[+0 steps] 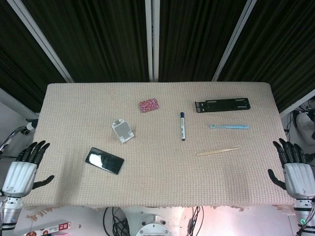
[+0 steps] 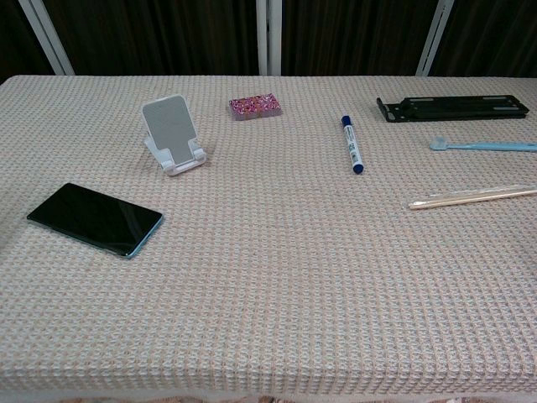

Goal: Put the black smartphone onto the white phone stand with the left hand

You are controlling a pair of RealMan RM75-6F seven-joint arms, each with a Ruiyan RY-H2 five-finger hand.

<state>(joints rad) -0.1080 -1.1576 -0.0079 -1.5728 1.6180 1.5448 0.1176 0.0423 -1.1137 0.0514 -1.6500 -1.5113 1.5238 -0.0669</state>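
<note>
The black smartphone (image 1: pixel 104 160) (image 2: pixel 94 218) lies flat, screen up, on the left part of the table. The white phone stand (image 1: pixel 122 131) (image 2: pixel 172 134) stands upright a little behind and to the right of it, with nothing on it. My left hand (image 1: pixel 24 169) hangs off the table's left edge, fingers spread, holding nothing, well left of the phone. My right hand (image 1: pixel 294 169) is off the right edge, fingers apart as well. Neither hand shows in the chest view.
A pink glittery block (image 1: pixel 148 104) (image 2: pixel 255 107) lies behind the stand. A blue marker (image 1: pixel 182 126) (image 2: pixel 351 143), a blue toothbrush (image 1: pixel 229 126) (image 2: pixel 484 145), a wooden stick (image 1: pixel 217 152) (image 2: pixel 472 196) and a black folded holder (image 1: pixel 222 104) (image 2: pixel 453 107) lie on the right half. The table (image 1: pixel 157 187) wears a woven beige cloth.
</note>
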